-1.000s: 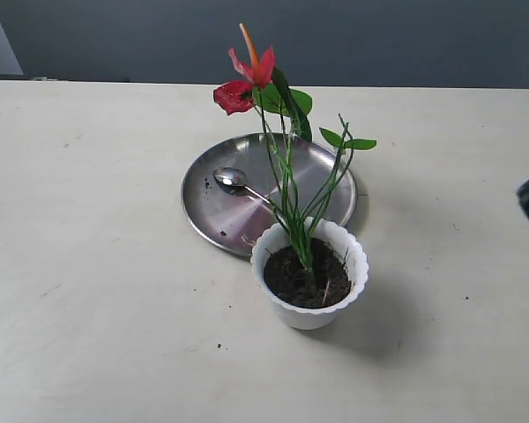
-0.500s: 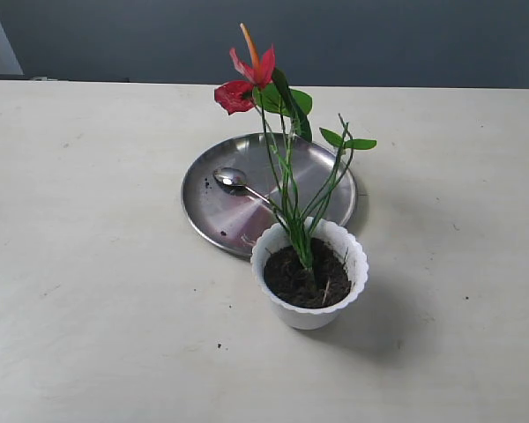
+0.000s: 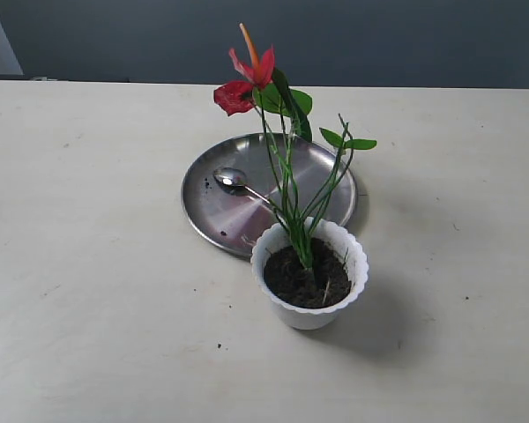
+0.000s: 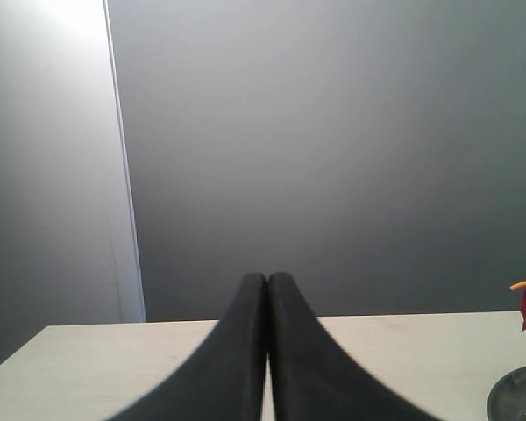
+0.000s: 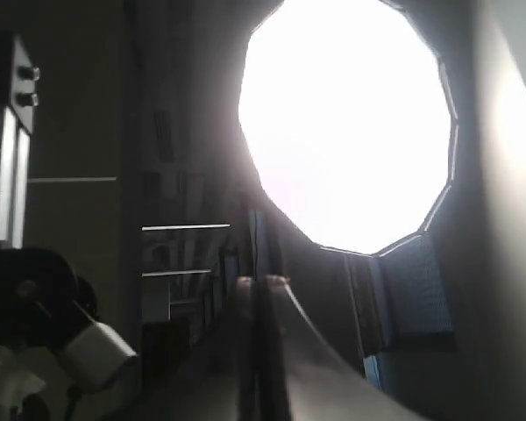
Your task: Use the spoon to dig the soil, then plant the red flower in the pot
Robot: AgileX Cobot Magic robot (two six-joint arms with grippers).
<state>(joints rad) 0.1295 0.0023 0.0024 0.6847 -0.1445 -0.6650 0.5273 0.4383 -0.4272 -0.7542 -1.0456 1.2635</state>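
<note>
The small white plastic pot with the wavy rim (image 3: pixel 309 273) stands on the pale table (image 3: pixel 97 264), just in front of the large round steel plate (image 3: pixel 220 207) and touching or nearly touching its near edge. Dark crumbly soil (image 3: pixel 301 280) fills the pot, and the artificial red flower with its orange spike and green leaves (image 3: pixel 247 79) stands upright in that soil, its thin stems rising from the middle. The shiny silver teaspoon (image 3: pixel 238 182) lies on the plate, bowl toward the left, its handle running toward the pot and passing behind the stems.

Neither arm appears in the exterior view. The left gripper (image 4: pixel 266 289) has its two dark fingers pressed together, holding nothing, and looks level across the table, with the flower at the far edge of its picture. The right gripper (image 5: pixel 259 285) is likewise closed and empty, aimed up at a bright lamp, away from the table.

Judging by this, the planting looks finished; no further reach seems called for
</note>
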